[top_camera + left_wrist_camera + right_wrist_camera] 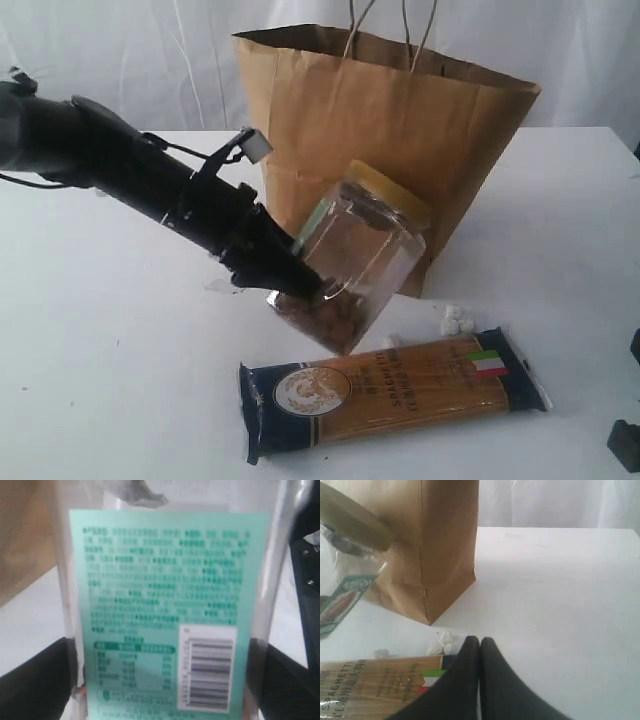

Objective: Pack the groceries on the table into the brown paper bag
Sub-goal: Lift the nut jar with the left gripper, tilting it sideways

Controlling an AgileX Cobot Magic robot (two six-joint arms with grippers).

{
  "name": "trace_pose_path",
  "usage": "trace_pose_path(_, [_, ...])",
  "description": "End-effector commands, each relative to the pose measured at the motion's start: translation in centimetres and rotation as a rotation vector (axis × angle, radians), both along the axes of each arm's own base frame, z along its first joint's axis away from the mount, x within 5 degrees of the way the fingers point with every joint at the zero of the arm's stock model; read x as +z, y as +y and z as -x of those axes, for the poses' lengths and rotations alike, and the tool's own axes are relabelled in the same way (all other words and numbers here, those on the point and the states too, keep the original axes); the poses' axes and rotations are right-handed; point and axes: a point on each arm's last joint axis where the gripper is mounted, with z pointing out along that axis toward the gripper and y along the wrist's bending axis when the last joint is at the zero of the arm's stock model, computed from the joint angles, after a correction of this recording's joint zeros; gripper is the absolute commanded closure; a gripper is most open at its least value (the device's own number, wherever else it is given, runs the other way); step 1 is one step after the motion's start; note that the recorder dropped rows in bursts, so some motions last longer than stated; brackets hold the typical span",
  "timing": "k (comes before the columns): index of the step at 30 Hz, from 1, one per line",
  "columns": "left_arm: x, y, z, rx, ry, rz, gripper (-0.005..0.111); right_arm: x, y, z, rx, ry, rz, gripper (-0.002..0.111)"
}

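My left gripper [305, 285] is shut on the gold-lidded clear jar [360, 260], which hangs tilted above the table [100, 350] with its lid toward the brown paper bag [400, 120]. In the left wrist view the jar's green label [165, 605] fills the gap between the black fingers [35, 680]. Brown contents lie in the jar's low end. The navy-ended spaghetti pack [400, 385] lies flat in front of the bag. My right gripper [480, 641] is shut and empty, held above the table, off to the side.
The bag [430, 540] stands upright with its mouth open and cord handles up. Small white pellets [455, 320] lie between the bag and the spaghetti pack. A dark part [625, 440] shows at the right edge of the exterior view.
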Motion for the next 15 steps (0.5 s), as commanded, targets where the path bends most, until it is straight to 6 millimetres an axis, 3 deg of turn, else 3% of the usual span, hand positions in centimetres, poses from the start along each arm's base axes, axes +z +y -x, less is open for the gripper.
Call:
trace_pose_path(1, [3.0, 0.6, 1.8, -0.041, 0.052, -0.025, 0.107, 0.0, 0.0, 0.1, -0.002, -0.005, -0.005, 0.108])
trace_pose_path(8, [5.1, 1.9, 3.5, -0.028, 0.031, -0.119, 0.107, 0.0, 0.0, 0.1, -0.002, -0.005, -0.005, 0.108])
trace_pose_path(15, [5.8, 2.3, 4.3, -0.012, 0.034, -0.141, 0.107, 0.0, 0.0, 0.1, -0.002, -0.005, -0.005, 0.108])
